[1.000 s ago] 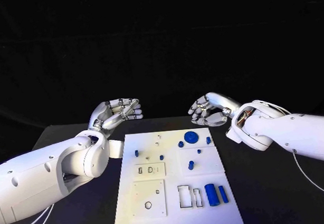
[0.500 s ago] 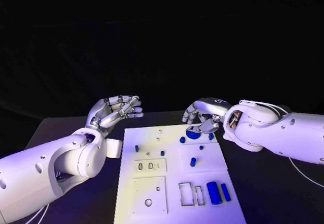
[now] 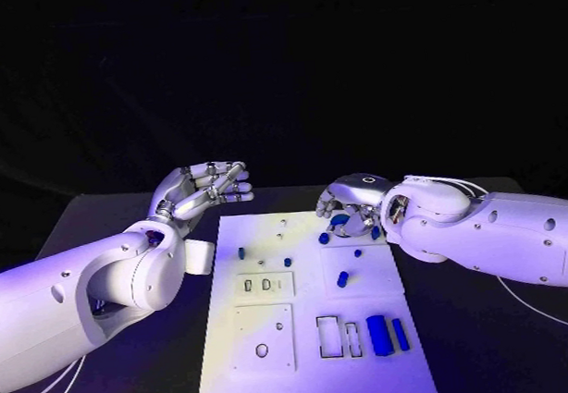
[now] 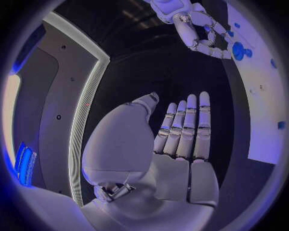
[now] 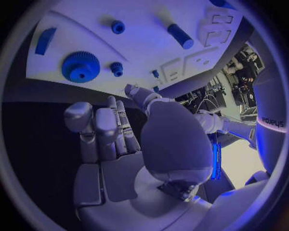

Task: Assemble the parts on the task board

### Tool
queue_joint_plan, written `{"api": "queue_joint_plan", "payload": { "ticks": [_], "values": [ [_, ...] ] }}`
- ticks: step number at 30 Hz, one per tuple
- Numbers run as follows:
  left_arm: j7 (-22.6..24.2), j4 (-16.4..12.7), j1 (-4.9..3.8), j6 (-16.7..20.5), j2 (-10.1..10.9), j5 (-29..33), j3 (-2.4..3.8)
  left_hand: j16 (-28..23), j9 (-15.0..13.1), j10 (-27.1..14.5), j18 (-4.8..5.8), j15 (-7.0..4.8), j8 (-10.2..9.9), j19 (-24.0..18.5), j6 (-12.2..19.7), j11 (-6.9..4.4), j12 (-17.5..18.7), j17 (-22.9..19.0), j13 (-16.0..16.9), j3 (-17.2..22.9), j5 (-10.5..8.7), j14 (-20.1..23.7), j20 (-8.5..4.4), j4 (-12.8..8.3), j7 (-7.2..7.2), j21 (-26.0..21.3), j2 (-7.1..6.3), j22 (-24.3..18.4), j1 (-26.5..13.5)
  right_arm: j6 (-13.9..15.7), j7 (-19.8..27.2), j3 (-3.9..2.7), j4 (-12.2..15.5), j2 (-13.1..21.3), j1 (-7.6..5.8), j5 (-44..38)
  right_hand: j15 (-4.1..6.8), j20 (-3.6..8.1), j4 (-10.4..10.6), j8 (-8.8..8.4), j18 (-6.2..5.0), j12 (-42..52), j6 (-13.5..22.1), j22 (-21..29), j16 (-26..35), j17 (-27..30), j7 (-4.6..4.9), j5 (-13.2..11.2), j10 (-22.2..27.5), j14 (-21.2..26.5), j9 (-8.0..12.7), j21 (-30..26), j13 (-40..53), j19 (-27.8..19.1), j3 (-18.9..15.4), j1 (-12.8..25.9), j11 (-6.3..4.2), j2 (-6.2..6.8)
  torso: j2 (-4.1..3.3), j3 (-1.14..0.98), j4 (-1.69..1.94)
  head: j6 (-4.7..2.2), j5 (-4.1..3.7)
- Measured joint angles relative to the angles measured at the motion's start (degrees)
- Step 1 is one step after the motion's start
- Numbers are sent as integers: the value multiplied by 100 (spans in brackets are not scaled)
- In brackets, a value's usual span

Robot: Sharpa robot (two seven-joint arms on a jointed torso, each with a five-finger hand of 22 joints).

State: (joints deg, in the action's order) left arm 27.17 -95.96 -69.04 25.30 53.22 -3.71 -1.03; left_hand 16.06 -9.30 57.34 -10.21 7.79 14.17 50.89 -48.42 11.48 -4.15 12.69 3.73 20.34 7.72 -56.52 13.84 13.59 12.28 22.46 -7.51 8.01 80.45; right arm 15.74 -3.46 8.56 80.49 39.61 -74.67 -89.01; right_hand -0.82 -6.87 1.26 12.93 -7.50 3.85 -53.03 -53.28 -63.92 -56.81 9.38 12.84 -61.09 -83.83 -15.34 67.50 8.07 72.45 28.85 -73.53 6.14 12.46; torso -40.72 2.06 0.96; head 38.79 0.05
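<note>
Right robot hand (image 3: 349,211) lowered over gear (image 5: 80,67)

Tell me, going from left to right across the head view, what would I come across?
Left arm → left hand, raised beyond the board's far left corner → task board with its small blue parts → right hand, low over the board's far right corner by the blue gear → right arm.

Head cam looks down on task board (image 3: 308,310) from above, mid-range. Wrist cams sit close behind each palm; both catch board's far end w/ blue gear (image 5: 80,67).
</note>
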Motion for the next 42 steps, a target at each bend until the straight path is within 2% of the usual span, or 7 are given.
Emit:
{"api": "queue_joint_plan", "payload": {
  "ticks": [3,5,27,31,38,40,42],
  "values": [
    [3,-14,-1,1,8,41,5,0,0,0,0,21,0,0,0,0,0,0,0,0,0,21,0,0,0,0,0,0,0,-64,-26,5,-27,-31,4,-66,0,0,0,0,0,21,0,-116,-109,-104,0,0,20,0,-12,81,0,0,0,0,-20,0,-24,0,10,12,-3],
    [4,-18,-4,1,10,61,7,-20,0,0,0,21,0,0,0,0,0,0,0,0,0,21,0,0,0,0,0,0,0,-103,-38,7,-42,-42,6,-100,0,-1,0,0,86,22,0,-212,-193,-189,0,0,26,0,-21,144,0,61,0,0,-13,0,-36,-1,16,14,-7],
    [-5,-16,-29,-8,42,200,12,-65,10,-20,-1,41,-20,-1,19,20,0,4,0,16,0,42,0,16,20,0,-23,-11,-23,-443,-115,30,-218,-167,57,-245,-20,-33,17,0,86,75,-63,-467,-433,-364,24,47,117,-20,-109,350,1,132,-15,-88,26,-88,-127,-8,55,89,-42],
    [-10,-12,-30,-10,42,220,12,-65,10,-20,0,63,-20,-1,19,20,0,4,1,16,0,63,0,16,20,0,-23,-18,-23,-470,-126,30,-236,-201,66,-255,-20,-32,31,0,86,113,-94,-587,-531,-432,53,-142,117,-20,-138,398,-11,131,80,-129,26,-129,-138,-7,55,93,-36],
    [-16,-11,-33,-13,47,240,12,-65,10,-20,0,63,-20,-1,19,20,0,4,0,15,0,63,0,16,20,0,-23,-17,-23,-514,-141,31,-260,-227,75,-262,-20,-60,40,11,86,183,-185,-821,-702,-593,25,-142,92,-20,-186,553,-11,207,172,-152,15,-152,-152,-4,69,100,-42],
    [-18,-10,-33,-13,50,244,12,-65,10,-20,0,63,-20,-1,19,19,0,3,1,15,0,63,0,16,20,0,-23,-17,-23,-524,-144,32,-261,-227,77,-264,-21,-41,54,60,178,238,-258,-923,-775,-654,-9,-142,10,-20,-217,624,-11,245,233,-163,4,-163,-155,-4,72,108,-42],
    [-20,-9,-34,-14,55,248,12,-65,10,-20,0,63,-20,-1,19,20,0,3,1,15,0,63,0,16,20,0,-23,-17,-23,-526,-146,32,-261,-227,80,-266,-20,-31,55,83,180,273,-324,-1006,-832,-699,-34,-142,-65,-20,-250,681,-9,277,280,-174,-19,-175,-158,-2,73,118,-38]
  ]
}}
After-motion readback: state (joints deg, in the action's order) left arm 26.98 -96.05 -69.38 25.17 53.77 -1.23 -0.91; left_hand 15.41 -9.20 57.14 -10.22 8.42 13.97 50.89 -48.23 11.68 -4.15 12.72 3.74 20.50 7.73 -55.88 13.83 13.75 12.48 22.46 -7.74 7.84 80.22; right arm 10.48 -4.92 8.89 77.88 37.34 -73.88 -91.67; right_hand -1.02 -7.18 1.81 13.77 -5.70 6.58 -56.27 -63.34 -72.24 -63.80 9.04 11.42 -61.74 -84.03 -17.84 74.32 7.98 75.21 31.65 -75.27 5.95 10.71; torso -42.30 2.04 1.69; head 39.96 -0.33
